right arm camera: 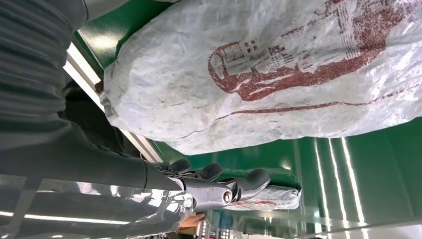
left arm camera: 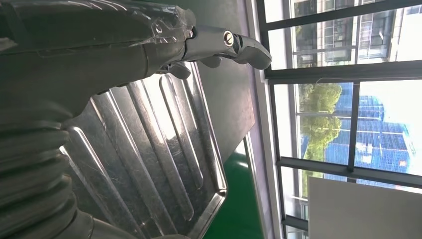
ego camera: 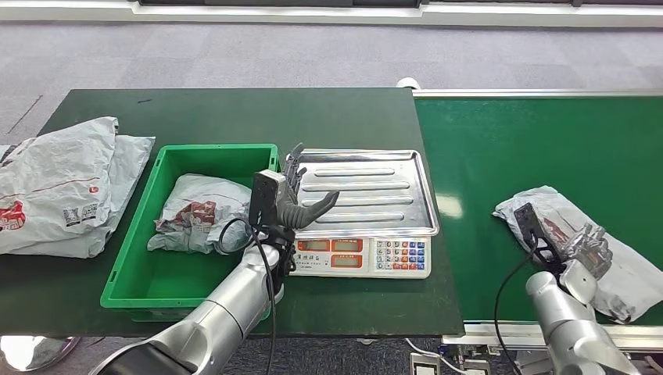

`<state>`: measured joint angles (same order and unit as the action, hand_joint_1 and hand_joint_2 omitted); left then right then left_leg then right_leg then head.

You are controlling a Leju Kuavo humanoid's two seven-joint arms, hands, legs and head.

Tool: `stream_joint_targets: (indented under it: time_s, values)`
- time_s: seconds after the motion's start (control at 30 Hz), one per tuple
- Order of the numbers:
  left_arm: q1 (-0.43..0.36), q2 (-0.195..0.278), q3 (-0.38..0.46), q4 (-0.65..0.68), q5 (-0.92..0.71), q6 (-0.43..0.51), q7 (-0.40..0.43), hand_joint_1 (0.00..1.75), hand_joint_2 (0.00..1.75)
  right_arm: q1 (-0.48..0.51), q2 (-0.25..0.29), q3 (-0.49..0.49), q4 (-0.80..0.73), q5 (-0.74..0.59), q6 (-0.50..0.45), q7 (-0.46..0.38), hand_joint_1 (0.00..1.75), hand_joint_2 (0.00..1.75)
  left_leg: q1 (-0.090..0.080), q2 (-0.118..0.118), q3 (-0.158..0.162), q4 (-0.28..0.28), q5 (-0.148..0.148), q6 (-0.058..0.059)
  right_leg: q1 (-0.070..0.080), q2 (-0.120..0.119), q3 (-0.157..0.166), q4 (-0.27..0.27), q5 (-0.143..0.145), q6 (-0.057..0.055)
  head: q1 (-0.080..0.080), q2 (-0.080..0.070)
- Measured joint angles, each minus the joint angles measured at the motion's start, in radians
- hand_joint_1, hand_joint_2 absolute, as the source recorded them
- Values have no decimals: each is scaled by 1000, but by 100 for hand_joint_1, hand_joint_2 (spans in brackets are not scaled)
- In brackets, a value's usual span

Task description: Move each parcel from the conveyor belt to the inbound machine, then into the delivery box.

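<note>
A crumpled white parcel with red print lies on the green conveyor belt at the right. My right hand is over its near part, fingers apart and holding nothing. The inbound machine is a scale with a bare steel tray and a keypad front. My left hand hovers over the tray's left edge, open, thumb stretched out. Another white parcel lies in the green delivery box, left of the scale.
Two large white parcels lie on the dark table left of the box. The scale's display and keys face me. Beyond my right hand's fingers a further white parcel lies on the belt. Windows show past the table.
</note>
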<state>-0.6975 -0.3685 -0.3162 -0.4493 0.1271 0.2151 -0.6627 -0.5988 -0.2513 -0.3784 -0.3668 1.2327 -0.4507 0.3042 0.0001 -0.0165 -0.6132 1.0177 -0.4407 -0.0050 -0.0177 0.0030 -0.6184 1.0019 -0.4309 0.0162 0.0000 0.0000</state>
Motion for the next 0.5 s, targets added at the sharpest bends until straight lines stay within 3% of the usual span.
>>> stream_joint_targets:
  time_s: [0.2,0.5]
  values:
    - [-3,-1,0,6,18,-1,0,0,175,-31,2,0,22,3,54,32,0,175,0,0,0,0,0,0,0,0,0,0,0,0,0,0]
    - [-4,-2,0,11,22,-1,0,0,175,-38,3,0,40,2,63,34,0,175,0,0,0,0,0,0,0,0,0,0,0,0,0,0]
